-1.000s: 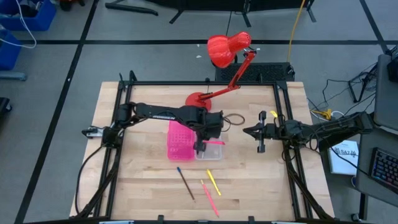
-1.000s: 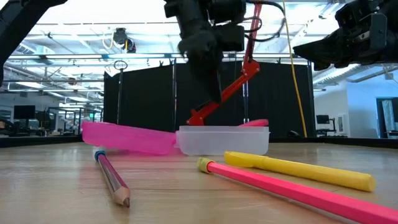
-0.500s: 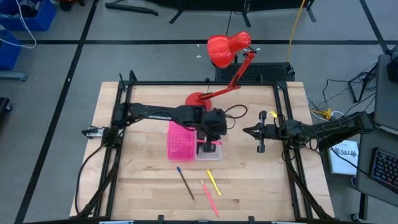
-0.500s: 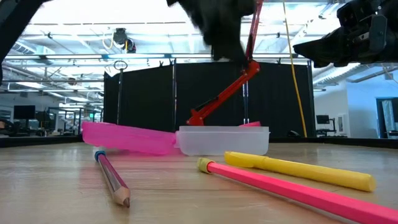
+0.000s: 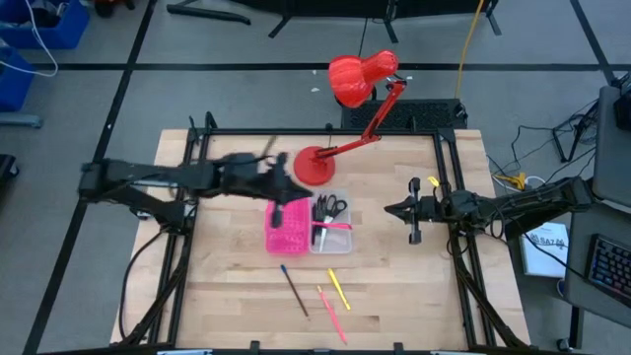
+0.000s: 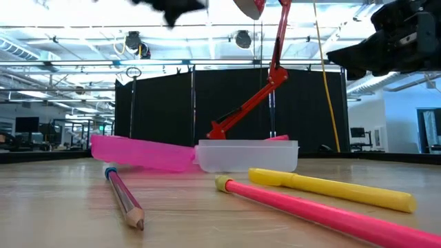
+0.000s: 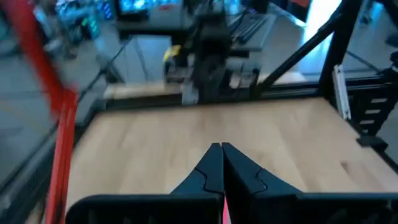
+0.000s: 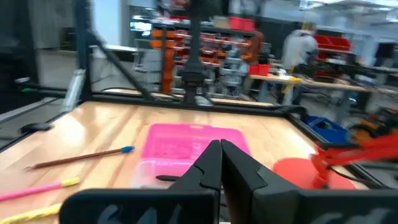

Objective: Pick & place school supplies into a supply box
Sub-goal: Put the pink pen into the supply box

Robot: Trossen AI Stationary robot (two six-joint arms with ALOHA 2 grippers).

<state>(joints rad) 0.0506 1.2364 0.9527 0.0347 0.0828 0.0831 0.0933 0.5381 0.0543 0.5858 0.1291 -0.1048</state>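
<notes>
Left pincer (image 5: 277, 211) withdrawn, red lamp (image 5: 361, 77) (behind box (image 5: 307, 224))

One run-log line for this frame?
left gripper: shut, empty, clear of supply box | scissors: in box | three pens: on table | right gripper: shut, waiting

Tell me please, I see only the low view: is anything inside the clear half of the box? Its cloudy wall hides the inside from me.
Observer: Yes. From above, black-handled scissors and a pink-red pen lie in the clear half of the supply box.
Operator: Where is the left gripper? I see only a dark shape at the top.
Observer: The left gripper is shut, over the pink half of the box, close to the red lamp's base.
Operator: And the right one?
Observer: The right gripper is shut too. It waits to the right of the box and points toward it.
</notes>
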